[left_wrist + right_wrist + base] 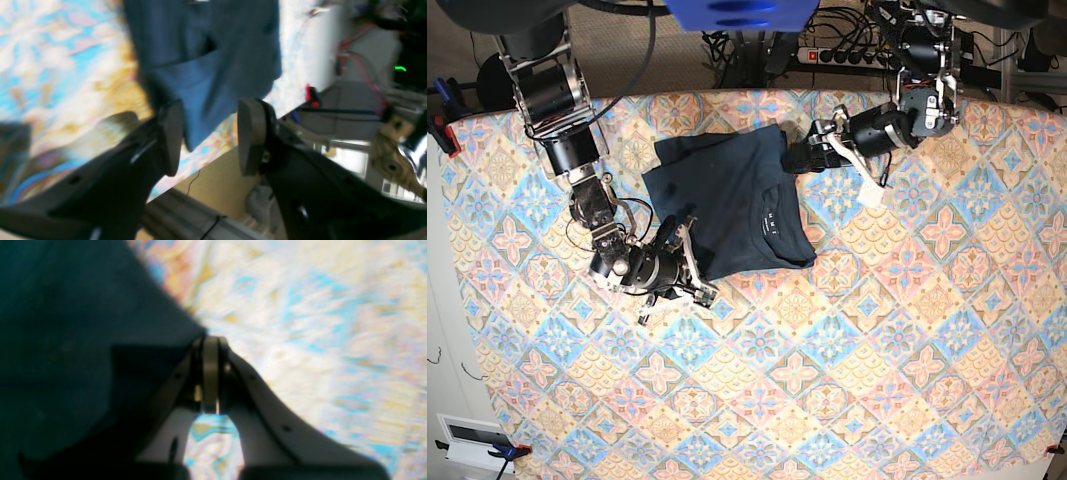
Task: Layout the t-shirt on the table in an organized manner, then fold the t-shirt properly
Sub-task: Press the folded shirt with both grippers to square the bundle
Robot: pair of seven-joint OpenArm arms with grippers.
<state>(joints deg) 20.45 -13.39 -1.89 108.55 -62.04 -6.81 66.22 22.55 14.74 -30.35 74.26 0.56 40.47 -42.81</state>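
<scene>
Navy t-shirt (727,205) lies partly folded on the floral-patterned table (877,340), toward its far side, collar label facing up. Relative to the shirt, the right gripper (689,232) sits at its near-left edge, jaws pressed fully together at the hem; whether cloth is pinched cannot be told. The left gripper (805,155) hovers at the shirt's far-right corner, jaws parted moderately, holding nothing, with fabric visible beyond the fingertips.

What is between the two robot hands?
The t-shirt lies between the left gripper and right gripper, seen in the base view.
</scene>
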